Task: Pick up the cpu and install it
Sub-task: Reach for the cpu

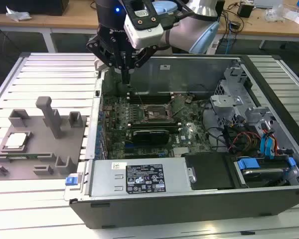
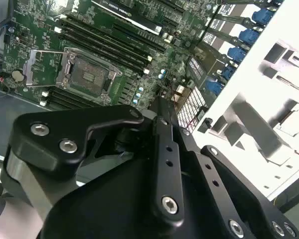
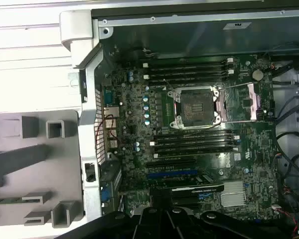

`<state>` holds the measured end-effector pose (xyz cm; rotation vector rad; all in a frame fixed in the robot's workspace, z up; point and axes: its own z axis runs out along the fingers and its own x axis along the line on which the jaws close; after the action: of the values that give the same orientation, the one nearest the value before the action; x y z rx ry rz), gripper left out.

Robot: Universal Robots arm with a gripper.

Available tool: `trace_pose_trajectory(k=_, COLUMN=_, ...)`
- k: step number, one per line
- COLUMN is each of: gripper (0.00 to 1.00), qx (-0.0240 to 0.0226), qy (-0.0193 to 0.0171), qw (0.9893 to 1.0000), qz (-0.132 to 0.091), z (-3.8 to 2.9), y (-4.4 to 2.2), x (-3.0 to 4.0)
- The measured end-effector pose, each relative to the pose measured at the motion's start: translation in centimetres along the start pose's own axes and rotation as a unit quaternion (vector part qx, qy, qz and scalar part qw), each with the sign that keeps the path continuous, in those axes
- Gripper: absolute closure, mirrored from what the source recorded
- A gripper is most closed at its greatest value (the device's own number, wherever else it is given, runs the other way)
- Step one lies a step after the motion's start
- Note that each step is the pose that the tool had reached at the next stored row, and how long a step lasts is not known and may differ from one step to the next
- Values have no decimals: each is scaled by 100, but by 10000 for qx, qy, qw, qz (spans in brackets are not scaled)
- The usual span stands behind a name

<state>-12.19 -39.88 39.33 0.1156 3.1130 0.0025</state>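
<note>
Cpu (image 1: pixel 16 141) lies flat on the grey fixture (image 1: pixel 46 149) at the exterior view's left. Well apart, I see my claw (image 1: pixel 125 78) pressed together, empty, above the motherboard (image 1: pixel 139 124).

Closed, empty tool (image 1: pixel 125 75), tip downward

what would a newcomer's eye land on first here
Most striking is the open computer case, its green motherboard bared with the open socket near the middle. The black gripper hangs over the board's corner towards the exterior view's left. Outside the case, at the exterior view's left, the cpu lies on a grey fixture.
</note>
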Motion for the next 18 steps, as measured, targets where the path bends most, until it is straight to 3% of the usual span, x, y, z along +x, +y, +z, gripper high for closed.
trace_pose_trajectory(k=13, gripper=89, qx=9, qy=-1, qw=10000, qz=0, z=0, y=0, x=4)
trace_pose_trajectory(k=18, gripper=89, qx=10, qy=-1, qw=10000, qz=0, z=-1, y=-3, x=48)
